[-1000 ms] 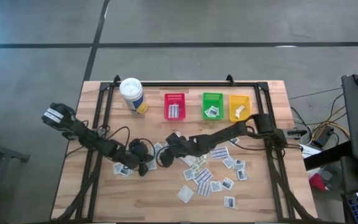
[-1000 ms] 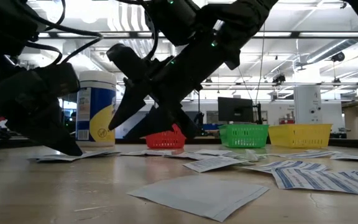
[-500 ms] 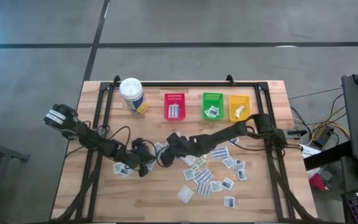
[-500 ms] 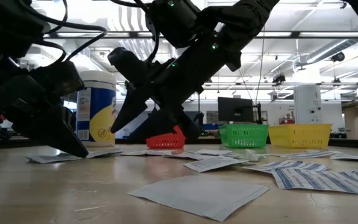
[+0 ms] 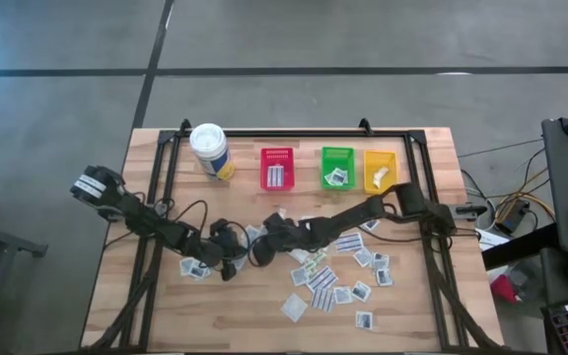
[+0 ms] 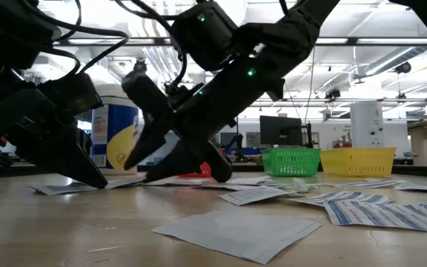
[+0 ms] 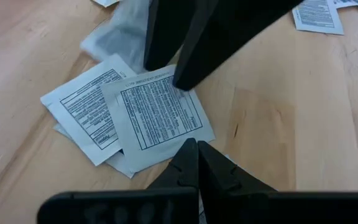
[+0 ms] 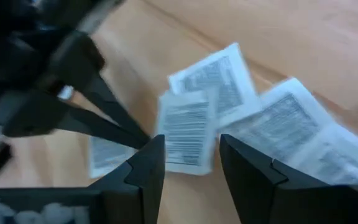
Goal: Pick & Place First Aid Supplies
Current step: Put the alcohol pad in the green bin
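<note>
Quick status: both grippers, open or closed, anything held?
Left gripper: shut, tips together, holding nothing visible.
Right gripper: open, empty, over the packets.

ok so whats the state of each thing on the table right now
left gripper: shut, tips low by overlapping packets
right gripper: open, over a packet
red bin: holds striped packets
green bin: holds packets
yellow bin: holds a packet
canister: upright

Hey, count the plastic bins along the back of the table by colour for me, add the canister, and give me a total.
Red bin: 1
Green bin: 1
Yellow bin: 1
White canister with yellow label: 1
Total: 4
</note>
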Controlling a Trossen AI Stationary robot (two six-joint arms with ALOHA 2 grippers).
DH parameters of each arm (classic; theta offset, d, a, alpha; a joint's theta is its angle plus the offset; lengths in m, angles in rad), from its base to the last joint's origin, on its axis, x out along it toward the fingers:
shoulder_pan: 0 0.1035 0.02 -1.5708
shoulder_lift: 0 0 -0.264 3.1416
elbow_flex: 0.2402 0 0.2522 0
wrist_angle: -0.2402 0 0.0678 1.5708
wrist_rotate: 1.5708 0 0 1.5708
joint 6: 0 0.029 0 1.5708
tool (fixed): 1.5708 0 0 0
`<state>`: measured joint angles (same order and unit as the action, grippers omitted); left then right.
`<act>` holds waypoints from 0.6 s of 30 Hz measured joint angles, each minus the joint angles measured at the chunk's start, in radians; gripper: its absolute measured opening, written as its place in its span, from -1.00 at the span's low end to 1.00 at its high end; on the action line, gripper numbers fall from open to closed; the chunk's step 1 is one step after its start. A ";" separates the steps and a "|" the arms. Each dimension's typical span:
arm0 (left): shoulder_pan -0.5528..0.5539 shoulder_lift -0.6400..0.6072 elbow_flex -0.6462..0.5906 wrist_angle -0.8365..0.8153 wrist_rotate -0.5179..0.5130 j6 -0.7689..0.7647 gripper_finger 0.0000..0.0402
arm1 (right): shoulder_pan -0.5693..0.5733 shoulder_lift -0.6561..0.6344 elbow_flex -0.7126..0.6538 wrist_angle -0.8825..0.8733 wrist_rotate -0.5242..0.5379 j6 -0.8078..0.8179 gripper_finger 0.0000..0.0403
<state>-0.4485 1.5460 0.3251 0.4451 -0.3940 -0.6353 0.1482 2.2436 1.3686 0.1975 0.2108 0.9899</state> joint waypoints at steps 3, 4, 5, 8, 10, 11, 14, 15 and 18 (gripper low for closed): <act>0.002 0.011 0.001 0.000 0.001 -0.001 -1.00 | 0.000 0.010 0.002 0.020 -0.001 0.004 -0.28; 0.002 0.014 0.001 0.000 0.001 -0.001 -1.00 | -0.001 0.010 0.002 0.020 -0.002 0.006 -0.29; 0.002 0.015 0.001 0.000 0.000 -0.001 -1.00 | -0.001 0.010 0.002 0.019 -0.008 0.006 -0.30; 0.003 0.015 0.001 0.000 -0.007 -0.001 -1.00 | -0.006 0.008 0.002 0.020 -0.049 0.023 -0.34; 0.004 0.015 0.001 0.000 -0.013 0.002 -1.00 | -0.008 0.008 0.002 0.020 -0.063 0.028 -0.38; 0.005 0.015 0.001 0.000 -0.013 0.005 -1.00 | -0.009 0.008 0.001 0.020 -0.069 0.027 -0.40; 0.007 0.015 0.001 0.003 -0.013 0.007 -1.00 | -0.011 0.008 0.001 0.022 -0.078 0.028 -0.47; 0.007 0.015 0.001 0.007 -0.013 0.011 -1.00 | -0.012 0.009 0.001 0.022 -0.079 0.027 -0.50; 0.007 0.015 0.000 0.009 -0.016 0.014 -1.00 | -0.012 0.010 0.001 0.024 -0.081 0.024 -0.60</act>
<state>-0.4419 1.5608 0.3252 0.4545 -0.4095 -0.6212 0.1364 2.2532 1.3695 0.2211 0.1299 1.0136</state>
